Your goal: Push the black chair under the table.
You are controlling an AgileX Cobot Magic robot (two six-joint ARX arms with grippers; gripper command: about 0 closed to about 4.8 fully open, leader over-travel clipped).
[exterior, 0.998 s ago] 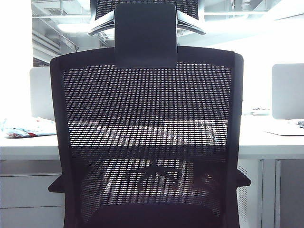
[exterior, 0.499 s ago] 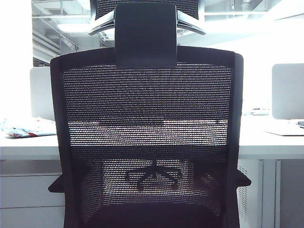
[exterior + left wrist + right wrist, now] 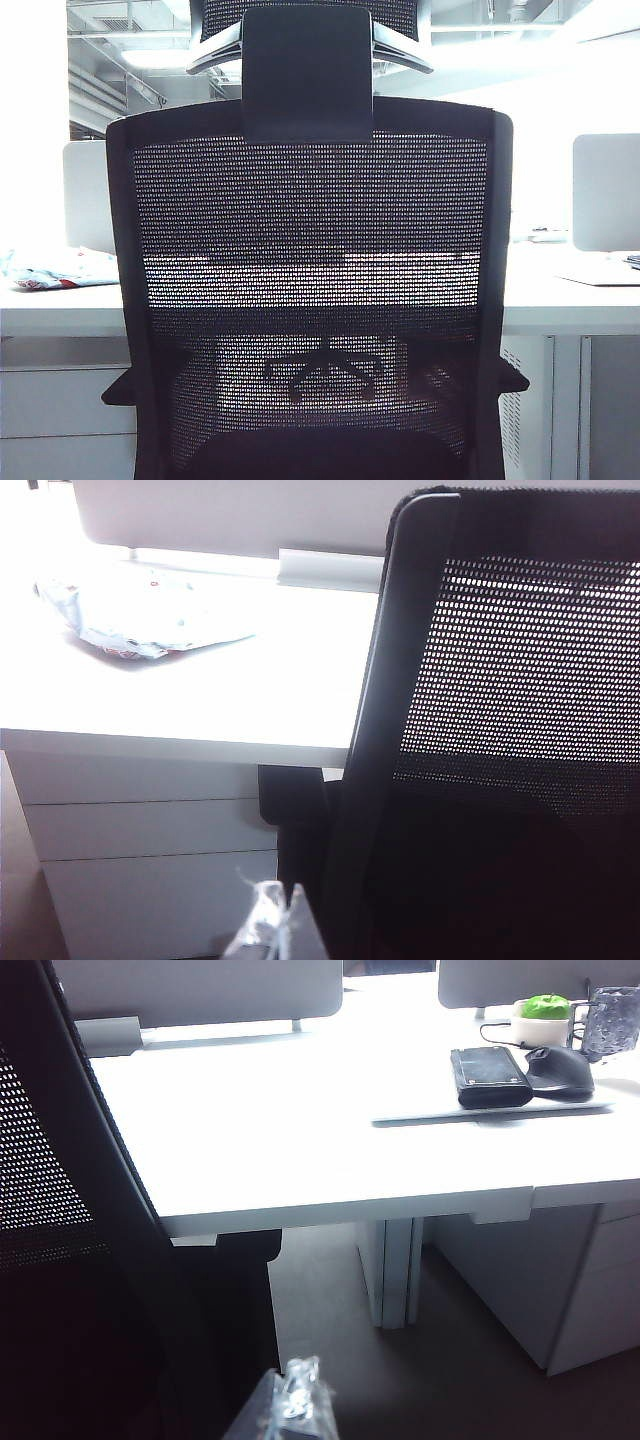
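Observation:
The black chair [image 3: 310, 300] fills the exterior view, its mesh back and headrest [image 3: 307, 75] toward the camera, facing the white table [image 3: 570, 300]. Neither gripper shows in that view. In the left wrist view my left gripper [image 3: 277, 902] sits low beside the chair's [image 3: 520, 680] frame edge, fingers together, holding nothing. An armrest [image 3: 290, 795] lies just below the table's [image 3: 200, 690] front edge. In the right wrist view my right gripper [image 3: 300, 1382] is shut and empty beside the chair's [image 3: 60, 1260] other edge, near the table [image 3: 300, 1140].
A crumpled packet [image 3: 140, 625] lies on the table at the left, above grey drawers [image 3: 150, 850]. At the right are a black wallet [image 3: 490, 1077], a mouse [image 3: 560, 1068], a cabinet [image 3: 590, 1290] and a table leg [image 3: 395, 1270]. Through the mesh shows a distant chair base [image 3: 325, 370].

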